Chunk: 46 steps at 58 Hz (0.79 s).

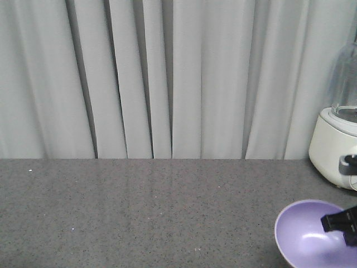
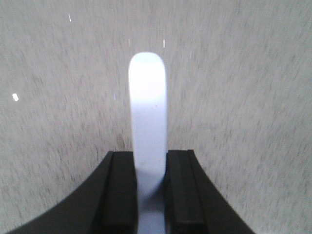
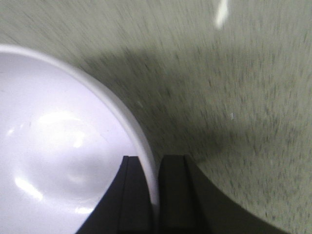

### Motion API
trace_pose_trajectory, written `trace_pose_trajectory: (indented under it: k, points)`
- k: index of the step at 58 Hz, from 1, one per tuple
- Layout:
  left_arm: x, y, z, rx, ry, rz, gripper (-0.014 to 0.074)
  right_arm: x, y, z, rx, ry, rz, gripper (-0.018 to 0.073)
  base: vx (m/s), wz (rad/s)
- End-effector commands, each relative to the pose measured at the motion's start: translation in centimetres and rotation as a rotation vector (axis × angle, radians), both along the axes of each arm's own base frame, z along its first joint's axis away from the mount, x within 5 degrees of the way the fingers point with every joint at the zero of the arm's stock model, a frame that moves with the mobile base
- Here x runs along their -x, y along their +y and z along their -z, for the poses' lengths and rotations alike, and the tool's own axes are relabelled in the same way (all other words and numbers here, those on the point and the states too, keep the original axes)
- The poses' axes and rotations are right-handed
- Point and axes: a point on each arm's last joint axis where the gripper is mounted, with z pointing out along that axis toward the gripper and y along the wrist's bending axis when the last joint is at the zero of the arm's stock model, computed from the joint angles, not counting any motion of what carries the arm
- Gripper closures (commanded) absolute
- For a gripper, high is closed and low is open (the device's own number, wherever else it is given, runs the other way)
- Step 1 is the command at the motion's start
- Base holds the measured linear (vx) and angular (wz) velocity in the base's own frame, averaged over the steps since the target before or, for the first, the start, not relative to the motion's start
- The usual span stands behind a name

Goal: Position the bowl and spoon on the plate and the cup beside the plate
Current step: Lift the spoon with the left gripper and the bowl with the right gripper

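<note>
The lavender bowl hangs tilted over the grey counter at the front view's lower right. My right gripper is shut on its rim, one finger inside the bowl and one outside, as the right wrist view shows. In the left wrist view my left gripper is shut on the pale bluish-white spoon, whose rounded end sticks out ahead of the fingers above the counter. The left gripper is out of the front view. Plate and cup are out of view.
A white blender base with a clear jar stands at the back right of the counter, close to the bowl. Grey curtains hang behind the grey speckled counter.
</note>
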Motion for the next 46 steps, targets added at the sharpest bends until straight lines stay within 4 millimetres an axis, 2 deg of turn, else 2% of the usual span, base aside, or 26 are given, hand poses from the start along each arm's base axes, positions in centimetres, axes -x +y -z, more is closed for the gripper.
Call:
trace_pose_trajectory:
  k: [1, 10, 19, 24, 32, 37, 46]
  points:
    - [0.6, 0.0, -4.0, 0.022, -0.204, 0.009, 0.0599, 1.2, 0.4, -6.0, -0.023, -0.269, -0.033, 0.0570, 0.00, 0.00]
    - [1.5, 0.1, -6.4, 0.045, -0.386, 0.016, 0.0599, 3.4, 1.1, -11.3, -0.048, -0.521, -0.095, 0.0570, 0.00, 0.00]
    - [3.5, 0.3, -7.8, 0.064, -0.538, 0.022, 0.0599, 7.6, 1.4, -14.1, -0.026, -0.680, -0.133, 0.0570, 0.00, 0.00]
    - [5.3, 0.5, -8.2, 0.063, -0.581, 0.026, 0.0599, 9.9, 1.4, -14.2, -0.006, -0.727, -0.135, 0.0570, 0.00, 0.00]
    - [7.7, 0.8, -6.7, 0.041, -0.618, 0.048, 0.0599, 12.5, 1.6, -12.9, 0.012, -0.793, -0.153, 0.0570, 0.00, 0.00]
    - [9.1, 1.0, -5.5, 0.045, -0.650, 0.050, 0.0599, 13.4, 1.6, -11.9, 0.015, -0.822, -0.143, 0.0570, 0.00, 0.00]
    - [10.5, 1.2, -4.4, 0.048, -0.660, 0.050, 0.0599, 14.1, 1.6, -11.7, 0.014, -0.839, -0.139, 0.0568, 0.00, 0.00]
